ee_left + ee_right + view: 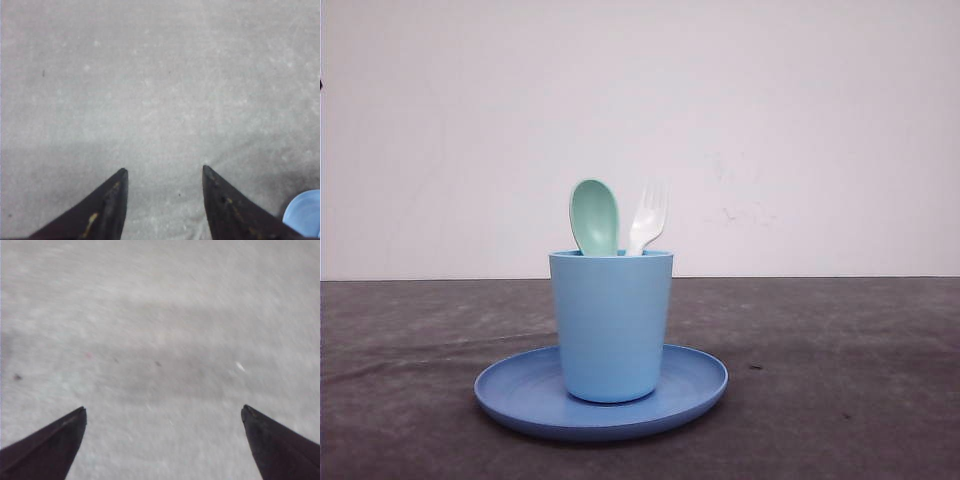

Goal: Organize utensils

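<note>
- So right now both utensils stand in the light blue cup (611, 325), which sits on the round blue plate (695, 385) near the middle of the counter (840, 400), a bit toward its front edge.
- Mint-green spoon (594, 217): long axis close to upright, bowl pointing up, handle hidden down in the cup.
- White fork (648, 219): just beside the spoon, tines up, leaning slightly toward the right edge of the counter.
- Left claw (165, 172): tips apart, holding nothing, over bare counter with a bit of plate rim at the frame corner.
- Right claw (162, 412): spread wider, empty too, above bare counter.
- My take: it looks basically sorted. If a utensil needs lifting, I'd come straight down, pinch one head only, and pull along its axis so the cup doesn't tip.
</note>
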